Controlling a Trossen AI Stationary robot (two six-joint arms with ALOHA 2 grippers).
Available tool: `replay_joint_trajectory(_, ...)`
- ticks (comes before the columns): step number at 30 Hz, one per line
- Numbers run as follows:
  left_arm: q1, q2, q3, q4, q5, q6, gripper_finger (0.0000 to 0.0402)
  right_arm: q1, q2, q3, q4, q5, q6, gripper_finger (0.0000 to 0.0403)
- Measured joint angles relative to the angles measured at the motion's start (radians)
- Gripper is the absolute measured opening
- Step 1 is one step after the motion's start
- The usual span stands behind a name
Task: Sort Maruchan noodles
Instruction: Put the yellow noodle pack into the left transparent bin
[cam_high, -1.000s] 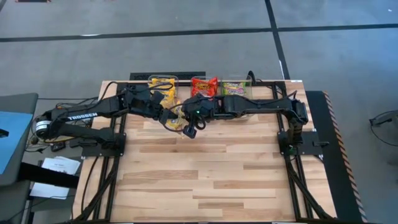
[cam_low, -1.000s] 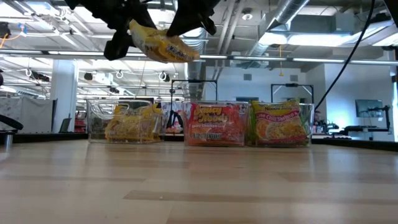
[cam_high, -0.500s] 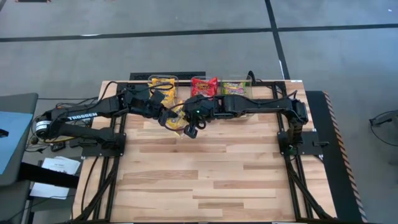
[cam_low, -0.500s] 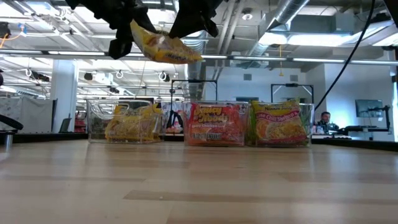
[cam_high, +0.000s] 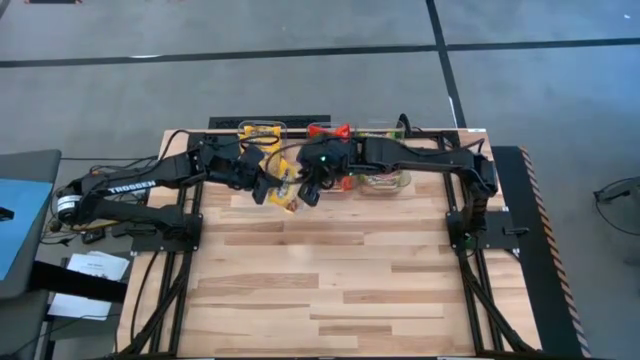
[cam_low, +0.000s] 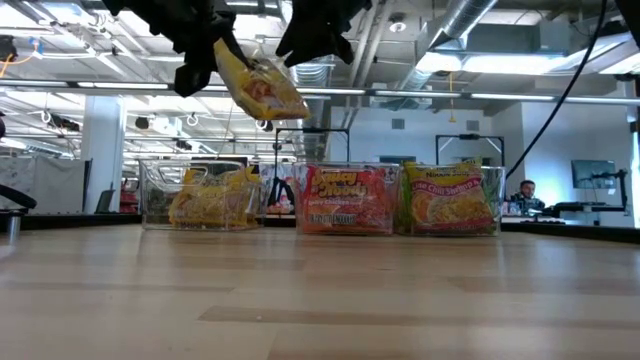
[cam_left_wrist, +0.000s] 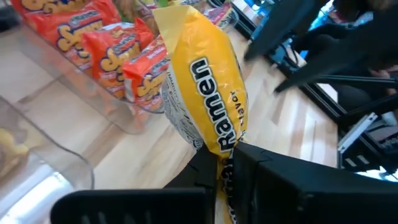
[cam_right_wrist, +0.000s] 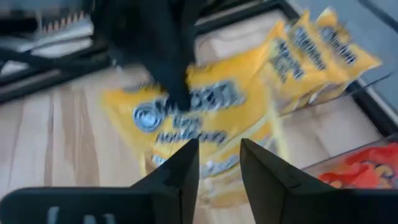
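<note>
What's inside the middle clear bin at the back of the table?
The middle bin holds red noodle packets, standing upright against its front wall. How many stand behind the front one cannot be seen from table height, and the right arm covers it from above.

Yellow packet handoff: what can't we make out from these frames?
- High view: arms cover part of the yellow packet; grip point hidden.
- Low view: left gripper and right gripper are cut off by the top edge.
- Right wrist view: motion blur smears the packet's print.
- Left wrist view: the fingers hide the packet's lower end.
</note>
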Motion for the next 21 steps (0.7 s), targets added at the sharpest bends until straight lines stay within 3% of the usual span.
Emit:
replay_joint_trajectory(6, 0.031, -0.016, 0.0, -0.015, -0.009, 0.03, 0.0001, -0.038, -0.027, 0.001, -0.007, 0.002, -0.045, 0.015)
replay_joint_trajectory(13, 0.074, -0.084, 0.0, -0.093, -0.024, 0.271, 0.0001, -0.075, -0.056, -0.001, -0.1, 0.004, -0.114, 0.0147)
replay_joint_trajectory(21, 0.115, -0.144, 0.115, -0.333, -0.276, 0.678, 0.0, -0.109, -0.062, -0.001, -0.136, 0.009, -0.116, 0.0144)
